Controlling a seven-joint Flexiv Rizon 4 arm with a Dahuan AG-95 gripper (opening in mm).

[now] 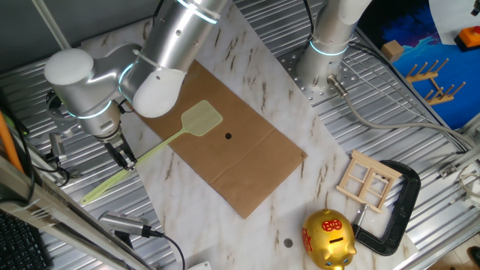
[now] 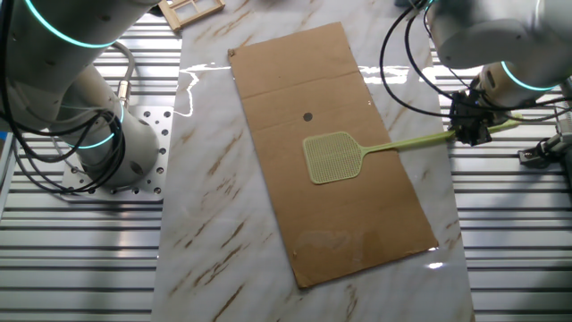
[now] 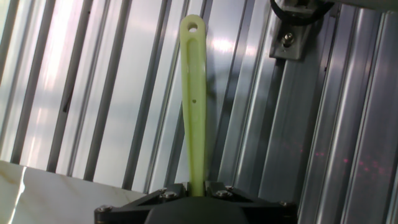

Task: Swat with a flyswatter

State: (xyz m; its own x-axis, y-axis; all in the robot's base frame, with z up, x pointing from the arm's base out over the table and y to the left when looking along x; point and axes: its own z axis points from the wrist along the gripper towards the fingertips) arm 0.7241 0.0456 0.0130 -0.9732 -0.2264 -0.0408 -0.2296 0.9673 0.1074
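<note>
The pale yellow-green flyswatter has its mesh head over the brown sheet, close to a small dark dot. Its long handle runs off the sheet past the marble edge. My gripper is shut on the handle partway along. In the other fixed view the head sits just below the dot and my gripper clamps the handle at the right. In the hand view the handle's end, with a hanging hole, sticks out between my closed jaws.
A gold piggy bank, a black C-clamp and a small wooden frame stand at the near right. The arm's base is at the back. Ridged metal table surrounds the marble slab.
</note>
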